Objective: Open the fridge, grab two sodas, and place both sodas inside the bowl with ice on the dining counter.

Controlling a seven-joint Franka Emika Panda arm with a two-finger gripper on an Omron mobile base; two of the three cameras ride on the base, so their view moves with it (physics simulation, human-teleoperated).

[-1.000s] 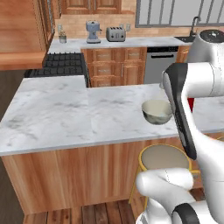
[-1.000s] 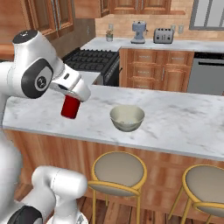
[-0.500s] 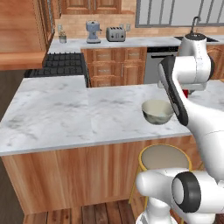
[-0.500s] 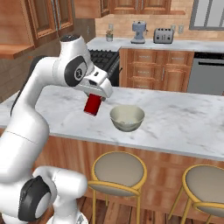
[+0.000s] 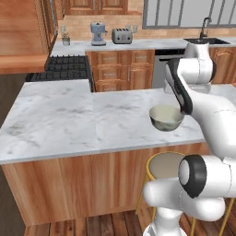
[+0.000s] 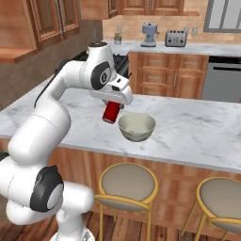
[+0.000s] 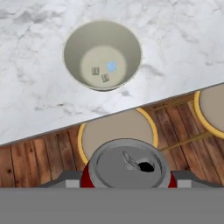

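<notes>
**Red can held just short of the bowl**

Two-finger gripper [image 6: 113, 104] on the white arm clenched around a small red cylindrical soda can [image 6: 111, 112], silver top [image 7: 127, 164] with its open tab hole facing the hand camera. Can tilted, hanging in the air above the long white-grey marble dining counter [image 6: 197, 132], just to the left of a small round grey-green bowl [image 6: 136, 127] as seen from the right base camera; touching the bowl or not, cannot tell. In the hand view, bowl [image 7: 103, 54] standing on the marble close to the near edge, a few small ice cubes [image 7: 112, 66] lying on its bottom. In the left base view, same bowl [image 5: 166, 118] partly behind the arm's dark-jointed link. Below the counter edge, round stools with yellow rims and grey-tan seats [image 6: 128, 181], set on a reddish wood plank floor [image 7: 39, 153]. Farther off, against the back wall, wood cabinets under a second counter carrying a blue-grey coffee machine [image 6: 149, 34] and a silver toaster [image 6: 175, 38]; black stove top [image 5: 67, 67] to the left of them
</notes>
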